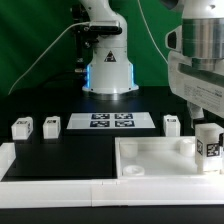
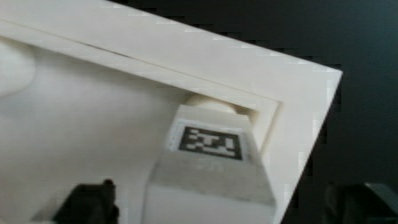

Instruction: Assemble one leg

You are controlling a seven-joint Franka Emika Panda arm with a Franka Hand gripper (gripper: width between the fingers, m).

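A leg (image 1: 207, 143), a small white block with a black-and-white tag, stands upright at the near right corner of the large flat white square part (image 1: 160, 156). In the wrist view the leg (image 2: 214, 165) has its far end in a round corner socket (image 2: 217, 101). My gripper (image 1: 205, 126) is right above it, also seen in the wrist view (image 2: 228, 198). Its dark fingers (image 2: 93, 203) stand on either side of the leg with a gap showing on each side, so the jaws are open around it.
Two more legs (image 1: 22, 127) (image 1: 51, 125) stand at the exterior view's left and another (image 1: 171, 124) at the right. The marker board (image 1: 110, 121) lies in front of the robot base. A white raised rim (image 1: 12, 160) runs along the near left.
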